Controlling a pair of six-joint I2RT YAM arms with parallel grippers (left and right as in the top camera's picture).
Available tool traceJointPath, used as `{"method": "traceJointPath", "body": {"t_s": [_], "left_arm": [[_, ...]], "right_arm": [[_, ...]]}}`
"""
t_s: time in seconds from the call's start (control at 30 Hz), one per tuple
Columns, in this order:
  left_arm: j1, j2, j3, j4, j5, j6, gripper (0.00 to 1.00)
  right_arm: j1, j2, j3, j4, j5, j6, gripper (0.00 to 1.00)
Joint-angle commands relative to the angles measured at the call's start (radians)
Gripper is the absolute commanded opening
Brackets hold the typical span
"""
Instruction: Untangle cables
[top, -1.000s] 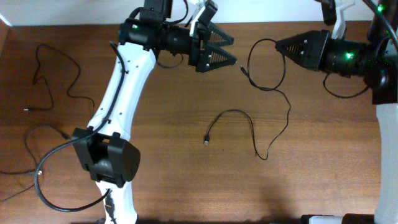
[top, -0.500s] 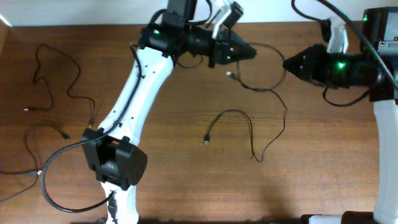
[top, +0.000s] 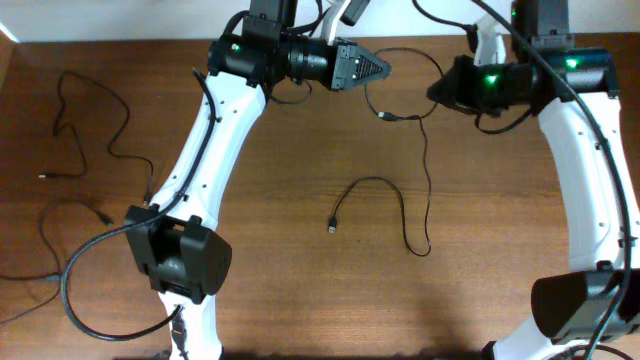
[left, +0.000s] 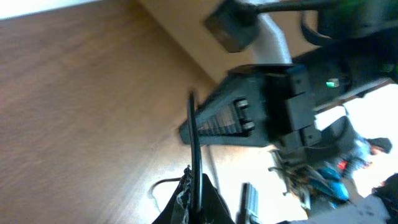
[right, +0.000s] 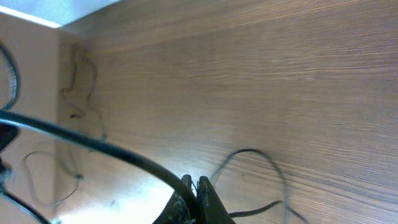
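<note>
- The thin black flexible cable with small grey plug ends (top: 427, 180) lies toward the far right of the brown wooden bench (top: 270, 280), and we hold its upper part with both arms.
- From the held part, one strand drops down the bench, curls back in a narrow hook and arcs over to a plug (top: 332, 228) resting near the bench's middle.
- Its other plug (top: 385, 117) sits between the two sets of fingers, slightly nearer us; we cannot tell whether it touches the wood.
- Our left fingers (top: 378, 68) are pressed together on this cable; the left wrist view shows the strand (left: 193, 124) running straight out from the closed tips (left: 196, 190).
- Our right fingers (top: 437, 90) are likewise clamped on it, and in the right wrist view a black strand (right: 93, 146) leaves the closed tips (right: 194, 186).
- Two more loose thin black cords (top: 90, 110) lie well apart on the left side of the bench.
- Just beside them, a thicker black arm cable (top: 70, 290) loops out from the base of our white left arm (top: 200, 150).
</note>
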Motion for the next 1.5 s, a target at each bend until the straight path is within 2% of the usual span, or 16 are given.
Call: {"method": "traceJointPath", "body": {"t_s": [0.0, 0.07, 0.13, 0.17, 0.2, 0.23, 0.33, 0.5, 0.6, 0.73, 0.8, 0.9, 1.0, 1.07, 1.33, 1.47], "left_arm": [[0.05, -0.012, -0.002, -0.026, -0.185, -0.009, 0.0], [0.084, -0.012, -0.002, -0.073, -0.328, -0.008, 0.0], [0.126, -0.024, -0.002, -0.079, -0.359, 0.003, 0.0], [0.145, -0.036, -0.002, -0.077, -0.359, 0.003, 0.0], [0.169, -0.061, -0.001, -0.077, -0.368, 0.003, 0.0], [0.188, -0.091, -0.001, -0.085, -0.417, 0.003, 0.0], [0.209, -0.211, -0.001, -0.138, -0.756, 0.069, 0.0], [0.176, -0.151, -0.004, -0.451, -0.829, 0.123, 0.0], [0.042, 0.021, -0.006, -0.609, -0.829, 0.123, 0.0], [-0.159, 0.229, -0.006, -0.607, -0.831, 0.065, 0.0], [-0.222, 0.308, -0.006, -0.577, -0.968, -0.063, 0.0], [-0.264, 0.353, -0.006, -0.506, -1.05, -0.156, 0.18], [-0.283, 0.374, -0.008, -0.506, -1.091, -0.181, 0.68], [-0.286, 0.378, -0.021, -0.502, -1.091, -0.181, 0.77], [-0.314, 0.422, -0.072, -0.315, -0.94, -0.181, 0.78], [-0.319, 0.456, -0.074, -0.307, -0.916, -0.181, 0.56]], "right_arm": [[-0.105, -0.059, 0.041, -0.058, 0.204, 0.005, 0.04], [-0.164, -0.108, 0.045, -0.103, 0.349, 0.005, 0.04], [-0.193, -0.125, 0.045, -0.143, 0.391, -0.021, 0.04], [-0.193, -0.125, 0.045, -0.154, 0.391, -0.034, 0.19], [-0.191, -0.125, 0.044, -0.16, 0.387, -0.052, 0.67], [-0.191, -0.125, 0.045, -0.167, 0.387, -0.052, 0.79], [-0.191, -0.123, 0.044, -0.191, 0.384, -0.052, 0.81], [-0.191, -0.12, 0.04, -0.211, 0.384, -0.052, 0.81], [-0.191, -0.117, 0.04, -0.212, 0.384, -0.052, 0.81], [-0.191, -0.117, 0.04, -0.225, 0.385, -0.052, 0.8], [-0.191, -0.117, 0.04, -0.226, 0.385, -0.052, 0.8], [-0.191, -0.112, 0.04, -0.227, 0.385, -0.052, 0.78], [-0.191, -0.089, 0.04, -0.24, 0.383, -0.052, 0.77], [-0.191, -0.087, 0.04, -0.242, 0.376, -0.052, 0.76], [-0.191, -0.087, 0.04, -0.259, 0.357, -0.052, 0.75], [-0.191, -0.087, 0.04, -0.259, 0.357, -0.052, 0.75]]}}
